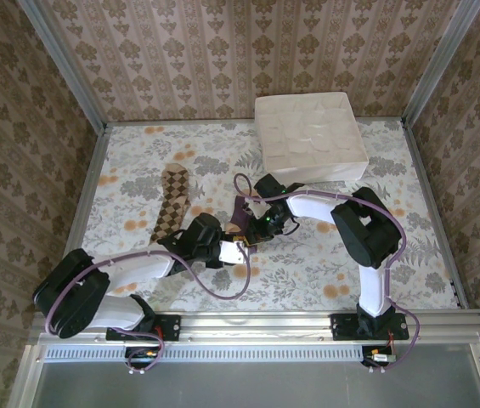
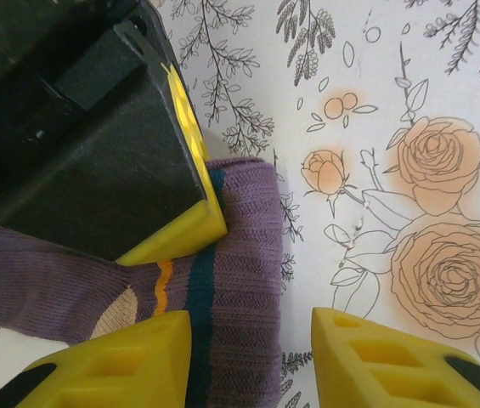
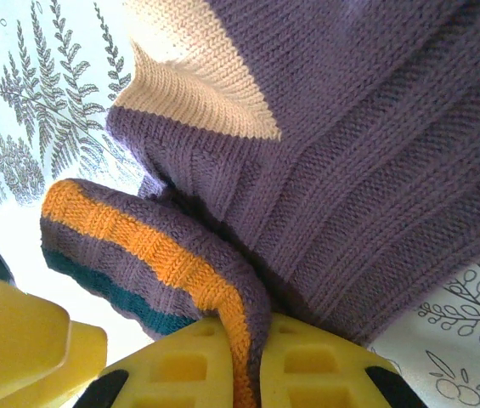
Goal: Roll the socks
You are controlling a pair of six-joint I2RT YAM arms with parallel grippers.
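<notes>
Your right gripper (image 3: 252,344) is clamping only the cuff edge of the purple sock (image 3: 375,153); your left gripper (image 2: 248,331) is only part open. Pulling risks the cuff slipping out.

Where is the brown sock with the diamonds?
In the top view the argyle sock lies on the left half of the table, left of the purple sock, its near end by the left arm.
</notes>
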